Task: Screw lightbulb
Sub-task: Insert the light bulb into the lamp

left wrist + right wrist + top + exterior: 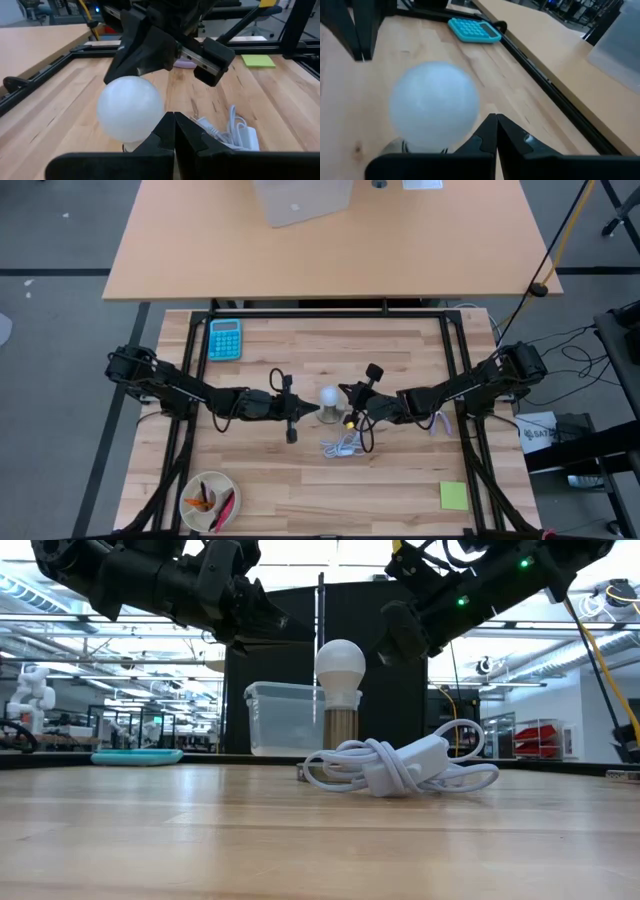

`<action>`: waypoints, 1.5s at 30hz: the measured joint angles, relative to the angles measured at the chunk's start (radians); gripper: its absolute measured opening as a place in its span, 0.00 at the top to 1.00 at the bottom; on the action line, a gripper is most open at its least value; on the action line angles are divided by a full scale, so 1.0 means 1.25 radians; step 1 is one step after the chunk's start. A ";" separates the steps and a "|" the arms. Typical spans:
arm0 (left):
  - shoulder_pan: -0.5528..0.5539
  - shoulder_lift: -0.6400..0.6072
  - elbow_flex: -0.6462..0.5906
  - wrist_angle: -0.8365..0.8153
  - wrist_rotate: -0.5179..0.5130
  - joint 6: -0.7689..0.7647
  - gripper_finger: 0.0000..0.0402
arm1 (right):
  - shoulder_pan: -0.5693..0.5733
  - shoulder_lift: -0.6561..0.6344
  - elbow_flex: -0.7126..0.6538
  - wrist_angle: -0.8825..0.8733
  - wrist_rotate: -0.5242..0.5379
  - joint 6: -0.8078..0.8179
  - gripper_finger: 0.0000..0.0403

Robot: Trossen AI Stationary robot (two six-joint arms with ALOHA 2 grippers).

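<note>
Lightbulb [329, 395]: white frosted globe, upright near the middle of the wooden table [400, 480], seated in a short socket holder [341, 726]; in the low view the globe [340, 662] stood above that holder, and a clear plastic bin [283, 717] showed behind it. In the left wrist view the globe [130, 108] lay close ahead of the fingers; in the right wrist view it [434, 104] filled the near field, out of focus.

Left gripper [297, 411]: reached in from the left side, just beside the bulb. Its two fingers [165, 135] were pressed together with no gap and nothing between them, the bulb beside them rather than inside.

Right gripper [350, 402]: reached in from the right side, just beside the bulb opposite the left gripper. Its fingers [490, 132] were likewise closed against each other, empty.

White coiled cable [342, 446]: bundled on the table just in front of the bulb, with an inline switch block [410, 754].

Teal calculator [224, 338]: far left part of the table, well apart from the bulb.

Bowl [190, 492]: near left corner, holding red and orange items.

Yellow-green sticky note [453, 496]: near right corner.

Tan desk [200, 250]: beyond the table, carrying a pale box [300, 200].
</note>
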 joint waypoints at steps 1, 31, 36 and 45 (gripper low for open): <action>0.002 0.000 0.000 0.000 0.000 -0.004 1.00 | -0.004 0.000 0.000 0.007 -0.002 -0.004 1.00; 0.077 0.057 0.006 0.020 0.034 -0.051 1.00 | -0.019 -0.002 0.000 -0.002 -0.101 0.058 1.00; 0.086 0.056 0.006 -0.014 -0.026 -0.079 1.00 | 0.011 -0.002 0.000 -0.020 -0.058 0.070 1.00; 0.110 0.059 0.006 -0.055 -0.123 -0.136 1.00 | 0.070 0.000 0.002 -0.034 -0.095 0.095 1.00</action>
